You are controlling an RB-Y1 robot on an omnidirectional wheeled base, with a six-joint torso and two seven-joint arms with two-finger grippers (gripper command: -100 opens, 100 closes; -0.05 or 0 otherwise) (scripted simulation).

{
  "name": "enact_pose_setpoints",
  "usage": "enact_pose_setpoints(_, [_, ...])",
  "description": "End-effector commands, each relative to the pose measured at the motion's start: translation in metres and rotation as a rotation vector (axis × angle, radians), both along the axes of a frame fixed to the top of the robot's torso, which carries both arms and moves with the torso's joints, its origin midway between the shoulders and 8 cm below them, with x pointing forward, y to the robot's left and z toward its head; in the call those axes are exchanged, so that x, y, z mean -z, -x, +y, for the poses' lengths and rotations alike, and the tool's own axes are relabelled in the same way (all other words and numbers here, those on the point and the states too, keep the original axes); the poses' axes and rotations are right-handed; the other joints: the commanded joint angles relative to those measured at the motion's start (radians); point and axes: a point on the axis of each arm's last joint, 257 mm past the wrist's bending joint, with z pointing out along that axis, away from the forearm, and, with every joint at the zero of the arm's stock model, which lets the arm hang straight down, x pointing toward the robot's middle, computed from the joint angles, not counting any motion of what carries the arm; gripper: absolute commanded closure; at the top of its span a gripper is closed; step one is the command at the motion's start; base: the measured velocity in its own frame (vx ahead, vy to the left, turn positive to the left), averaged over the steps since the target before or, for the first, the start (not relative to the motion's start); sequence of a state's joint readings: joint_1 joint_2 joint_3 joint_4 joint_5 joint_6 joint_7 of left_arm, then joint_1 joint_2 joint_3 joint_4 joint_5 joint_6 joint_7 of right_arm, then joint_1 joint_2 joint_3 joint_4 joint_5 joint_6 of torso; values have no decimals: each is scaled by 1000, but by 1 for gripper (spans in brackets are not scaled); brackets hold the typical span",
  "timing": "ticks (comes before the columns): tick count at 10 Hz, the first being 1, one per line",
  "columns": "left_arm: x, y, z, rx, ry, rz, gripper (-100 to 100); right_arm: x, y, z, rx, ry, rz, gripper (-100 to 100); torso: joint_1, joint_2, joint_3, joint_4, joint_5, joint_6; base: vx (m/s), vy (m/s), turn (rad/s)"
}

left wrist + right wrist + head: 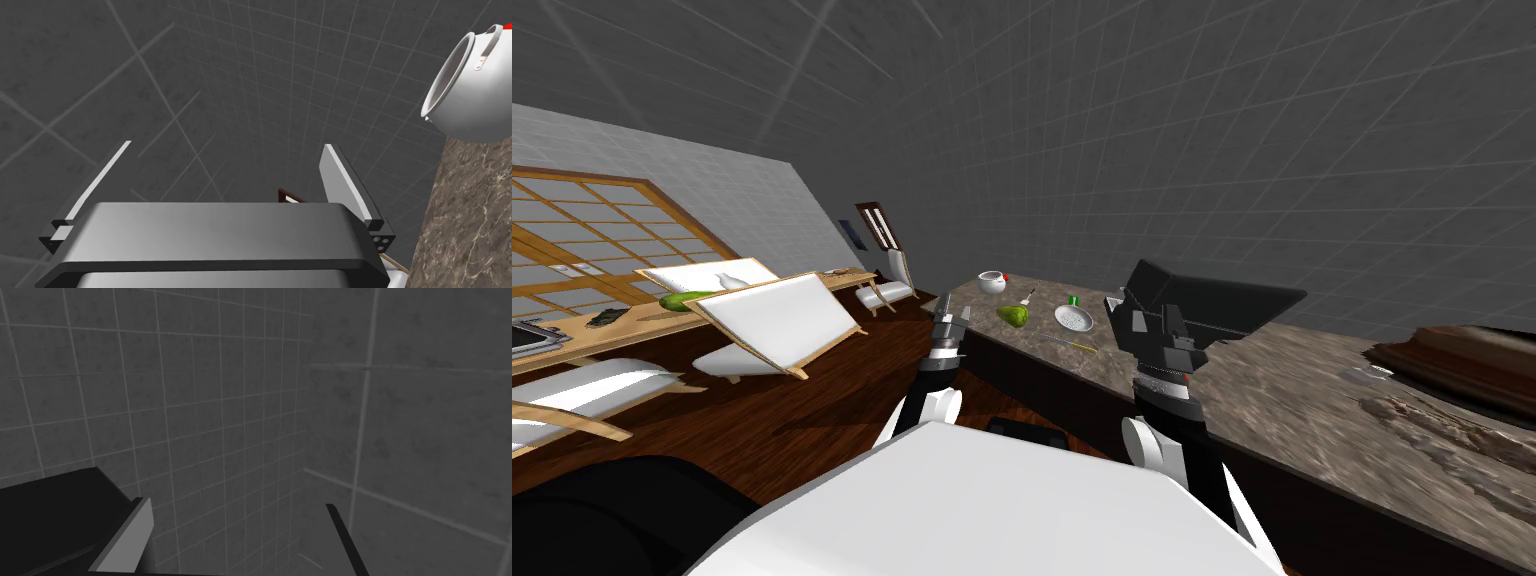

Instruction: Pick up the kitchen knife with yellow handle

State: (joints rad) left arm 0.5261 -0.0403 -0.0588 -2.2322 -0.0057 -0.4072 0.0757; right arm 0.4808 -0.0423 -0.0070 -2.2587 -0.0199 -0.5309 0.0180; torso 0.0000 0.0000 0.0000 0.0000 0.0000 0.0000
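Left hand raised at the near edge of the brown marbled table, its 2 thin fingers spread apart and released, nothing between them. Right hand raised over the table to the right of the left hand, its 2 fingers likewise parted and empty; a black box-shaped object stands just behind it. Kitchen knife with yellow handle lies flat on the table between the 2 hands and a little beyond both, touched by neither. Beyond the knife, on the left hand's side, a green fruit-like object; beside it, toward the right hand, a round white dish. Farther on, a small green cup and a slim dark-handled tool. Farthest, ahead of the left hand and to its right, a white pot with a red object behind it, standing on the table
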Motion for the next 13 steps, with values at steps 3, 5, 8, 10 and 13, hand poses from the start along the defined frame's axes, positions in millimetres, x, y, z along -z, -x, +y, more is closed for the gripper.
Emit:
enact_pose_setpoints(3, [0,0,0,0,0,0,0,21,-3,19,-61,62,32,-100,7,6,4,1,1,0,-105,102,58])
enact_pose_setpoints(5, [0,0,0,0,0,0,0,41,-5,32,-104,106,64,-100,9,9,5,2,2,0,-136,131,78])
enact_pose_setpoints(8, [0,0,0,0,0,0,0,68,-6,45,-157,166,108,-100,11,10,6,2,2,0,-131,149,76])
enact_pose_setpoints(10, [0,0,0,0,0,0,0,101,-5,57,-208,224,161,-100,6,6,3,1,1,0,-70,112,125])
enact_pose_setpoints(13, [0,0,0,0,0,0,0,134,1,69,-271,307,210,-100,7,5,3,1,2,0,-63,122,134])
